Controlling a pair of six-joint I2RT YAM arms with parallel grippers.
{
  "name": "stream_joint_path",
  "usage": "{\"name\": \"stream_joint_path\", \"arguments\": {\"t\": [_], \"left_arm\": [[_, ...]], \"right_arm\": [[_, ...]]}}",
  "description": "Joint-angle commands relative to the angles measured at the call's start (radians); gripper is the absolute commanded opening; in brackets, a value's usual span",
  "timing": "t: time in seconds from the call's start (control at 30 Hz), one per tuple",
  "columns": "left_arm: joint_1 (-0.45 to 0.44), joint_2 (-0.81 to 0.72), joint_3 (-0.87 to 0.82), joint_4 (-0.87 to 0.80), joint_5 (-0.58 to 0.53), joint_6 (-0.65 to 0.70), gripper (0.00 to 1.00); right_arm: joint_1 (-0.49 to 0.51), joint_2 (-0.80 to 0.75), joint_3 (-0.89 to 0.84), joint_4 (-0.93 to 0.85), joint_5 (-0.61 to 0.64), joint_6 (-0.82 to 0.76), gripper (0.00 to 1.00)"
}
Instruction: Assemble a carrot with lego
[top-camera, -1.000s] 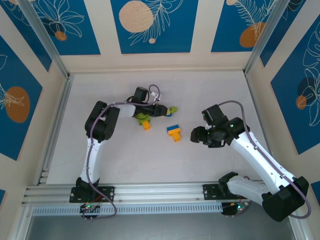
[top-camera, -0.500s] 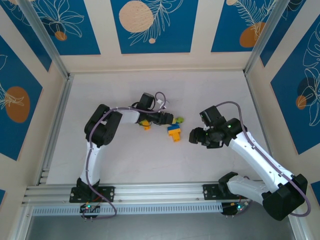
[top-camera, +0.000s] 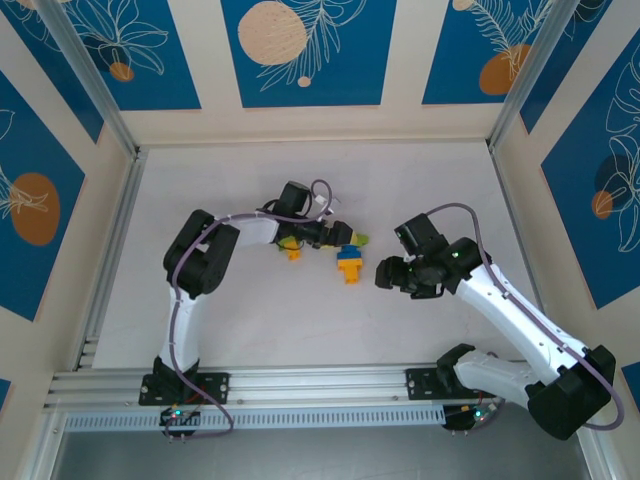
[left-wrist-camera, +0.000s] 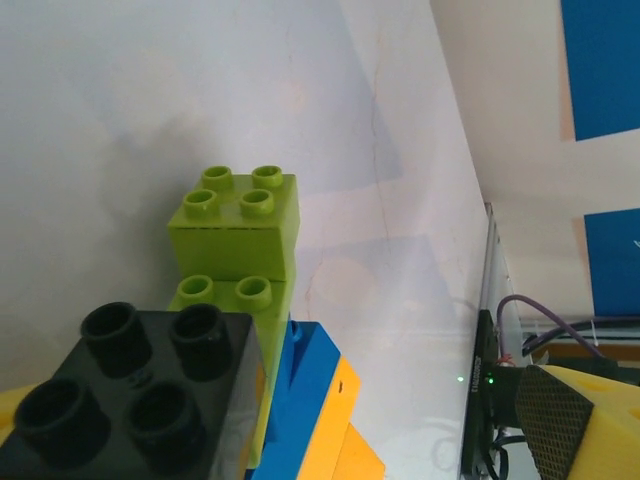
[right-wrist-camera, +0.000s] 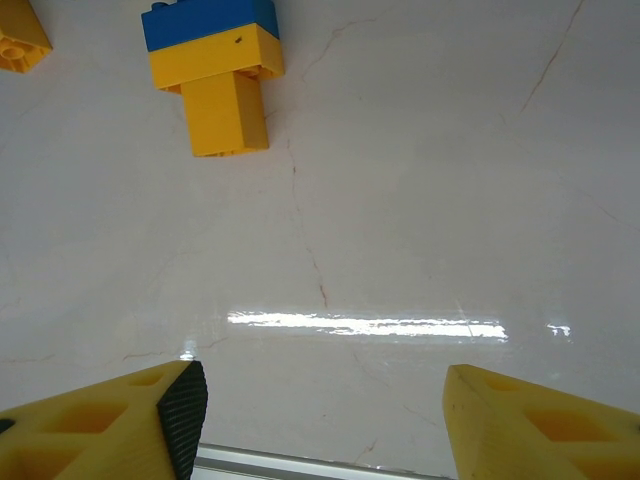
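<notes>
The lego stack (top-camera: 350, 263) is a blue brick on orange ones, lying mid-table. In the left wrist view, stacked lime green bricks (left-wrist-camera: 240, 215) and a black brick (left-wrist-camera: 130, 380) sit right against the blue brick (left-wrist-camera: 305, 400). My left gripper (top-camera: 340, 237) is open around this green and black piece, its fingers (left-wrist-camera: 580, 420) spread wide. To the right of the stack, my right gripper (top-camera: 385, 272) is open over bare table. In the right wrist view the right gripper (right-wrist-camera: 320, 395) holds nothing, and the blue and orange stack (right-wrist-camera: 215, 60) lies ahead of it.
A small orange brick (top-camera: 292, 252) lies just left of the stack, joined to a green brick (top-camera: 287, 242) partly under the left arm. Panelled walls enclose the white table (top-camera: 250, 320) on three sides. An aluminium rail (top-camera: 320, 385) runs along the near edge.
My left gripper carried the green piece right, up against the blue and orange stack, then opened. My right gripper drifted slightly left toward the stack.
</notes>
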Motion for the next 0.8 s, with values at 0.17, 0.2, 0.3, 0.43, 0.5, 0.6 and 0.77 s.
{"name": "stream_joint_path", "arguments": {"t": [0.17,0.2,0.3,0.43,0.5,0.6,0.77], "left_arm": [[0.033,-0.057,0.016,-0.225,-0.119,0.102,0.99],[0.040,-0.066,0.011,-0.237,-0.124,0.108,0.99],[0.055,-0.100,0.008,-0.275,-0.151,0.126,0.99],[0.065,-0.142,0.043,-0.331,-0.178,0.147,0.99],[0.069,-0.160,0.074,-0.348,-0.185,0.153,0.99],[0.069,-0.185,0.143,-0.385,-0.175,0.167,0.99],[0.069,-0.266,0.226,-0.397,-0.135,0.169,0.99]], "right_arm": [[0.023,0.044,0.039,-0.008,0.024,0.005,0.66],[0.028,0.051,0.044,-0.006,0.023,0.003,0.66],[0.038,0.066,0.053,-0.002,0.026,0.001,0.66],[0.045,0.077,0.056,0.012,0.028,0.004,0.66],[0.051,0.088,0.050,0.022,0.024,0.010,0.66],[0.066,0.102,0.035,0.035,0.029,0.021,0.65],[0.074,0.125,0.002,0.079,0.037,0.035,0.65]]}}
